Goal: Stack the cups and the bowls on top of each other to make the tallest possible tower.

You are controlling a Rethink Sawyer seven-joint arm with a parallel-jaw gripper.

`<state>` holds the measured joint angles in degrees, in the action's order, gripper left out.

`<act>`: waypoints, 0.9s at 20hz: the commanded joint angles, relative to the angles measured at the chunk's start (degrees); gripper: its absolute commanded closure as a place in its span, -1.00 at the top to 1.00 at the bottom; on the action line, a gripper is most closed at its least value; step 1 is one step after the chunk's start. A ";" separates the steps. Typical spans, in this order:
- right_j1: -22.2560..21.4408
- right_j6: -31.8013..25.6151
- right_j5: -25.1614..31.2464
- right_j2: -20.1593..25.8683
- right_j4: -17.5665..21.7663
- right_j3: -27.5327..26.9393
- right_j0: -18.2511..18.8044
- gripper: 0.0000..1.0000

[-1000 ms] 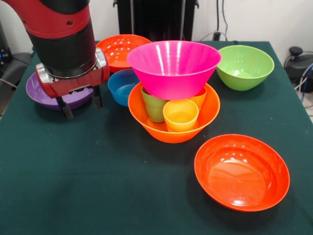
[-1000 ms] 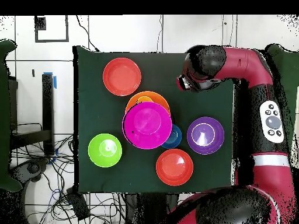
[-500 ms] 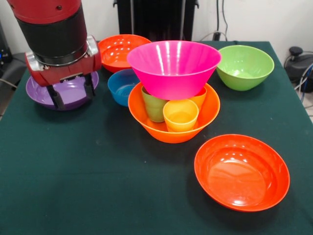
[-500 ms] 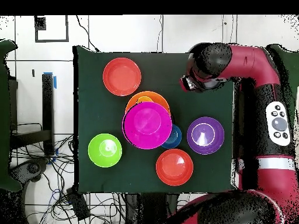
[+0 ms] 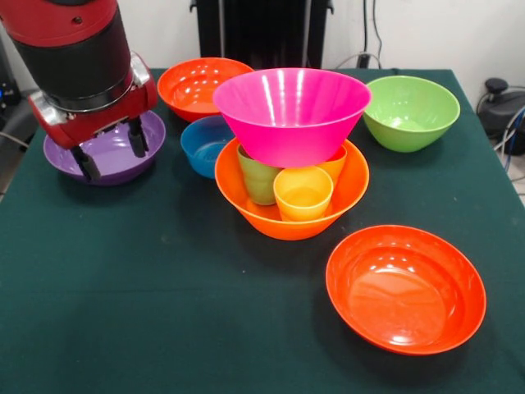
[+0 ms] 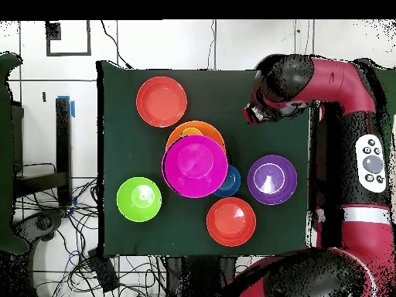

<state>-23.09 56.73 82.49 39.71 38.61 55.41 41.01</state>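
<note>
Jaws parted and empty, the gripper (image 5: 108, 151) hangs before the purple bowl (image 5: 107, 152). Three cups, green (image 5: 257, 177), yellow (image 5: 303, 193) and orange (image 5: 334, 163), stand in the light orange bowl (image 5: 287, 215), carrying the pink bowl (image 5: 291, 111). Seven bowls in all: blue (image 5: 203, 145) beside the tower, two red-orange (image 5: 405, 287) (image 5: 199, 84), lime green (image 5: 409, 111) apart.

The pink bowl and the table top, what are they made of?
The pink bowl looks like glossy moulded plastic: its inside shows bright streaks of reflected light, and its wall looks thin and even. The table seems covered in dark green cloth, perhaps felt: it is matt, with no shine. What lies under the cloth cannot be seen.
</note>
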 commanded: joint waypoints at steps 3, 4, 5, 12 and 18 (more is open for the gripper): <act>5.09 -31.60 3.59 1.67 4.01 -4.28 -0.62 1.00; 5.01 -32.51 3.28 1.71 3.70 -4.28 -0.67 1.00; 5.22 -32.92 3.47 1.62 3.64 -4.96 -1.15 1.00; 6.76 -39.83 5.26 1.30 3.74 -7.14 -3.11 1.00; 6.88 -46.30 10.76 1.11 4.22 -8.32 -5.50 1.00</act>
<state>-17.21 32.93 84.27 39.79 38.80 50.00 39.41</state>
